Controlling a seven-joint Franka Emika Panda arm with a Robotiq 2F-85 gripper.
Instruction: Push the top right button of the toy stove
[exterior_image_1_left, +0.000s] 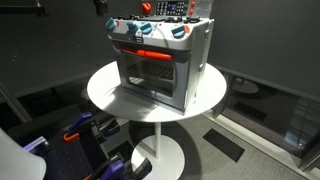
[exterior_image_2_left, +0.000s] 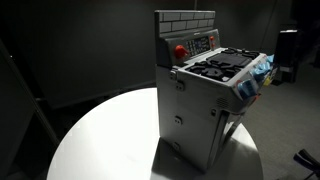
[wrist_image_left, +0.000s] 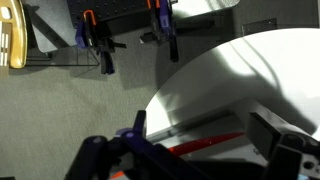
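Stove (exterior_image_1_left: 160, 62) upright on the round white desk (exterior_image_1_left: 105, 92), mid-frame in an exterior view, glowing red strip (exterior_image_1_left: 143, 53) above its glass door; from the side in an exterior view, a red button (exterior_image_2_left: 181, 50) sits under the brick back panel (exterior_image_2_left: 186, 22). Wrist view looks down past the desk edge to grey floor, with blue clamps (wrist_image_left: 95, 35) along the top of frame. My gripper (wrist_image_left: 190, 165) is dark but plain to see at the lower edge, its fingers spread apart.

Dim room; white table (exterior_image_1_left: 105, 88) brightest; toy stove (exterior_image_1_left: 160, 72) strip glows red; wrist-view foreground dark.
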